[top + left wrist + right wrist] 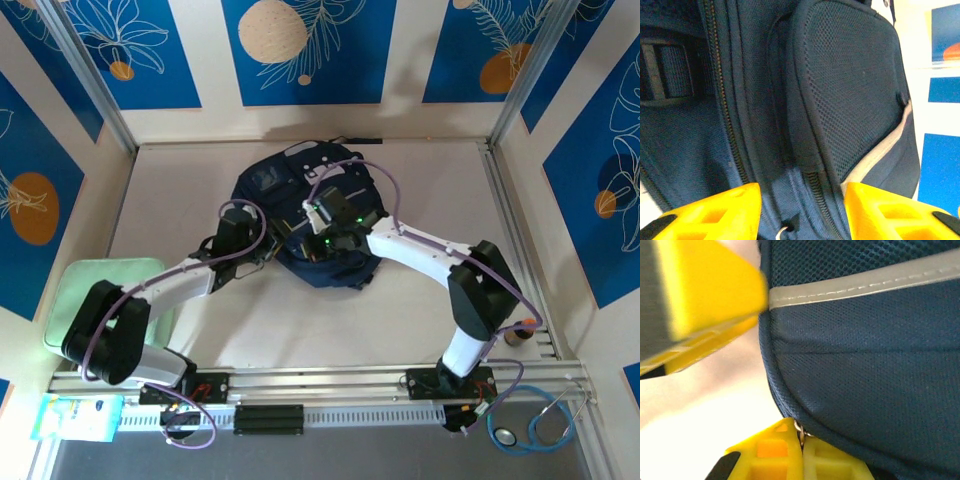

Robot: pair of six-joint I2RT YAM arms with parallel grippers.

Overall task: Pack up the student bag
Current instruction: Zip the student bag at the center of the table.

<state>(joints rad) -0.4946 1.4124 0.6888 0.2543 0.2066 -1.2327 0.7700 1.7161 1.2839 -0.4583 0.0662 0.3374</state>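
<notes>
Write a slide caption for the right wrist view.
Right hand shut on the zip ring at the edge of the navy bag.

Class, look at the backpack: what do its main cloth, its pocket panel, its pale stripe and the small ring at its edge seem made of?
The backpack: woven synthetic cloth, probably nylon or polyester, matt navy; a fine weave shows. The pocket panel: open mesh, tiny holes visible. The stripe: smooth grey band, stitched on, perhaps reflective. The ring: likely metal, thin with a bright glint.
</notes>
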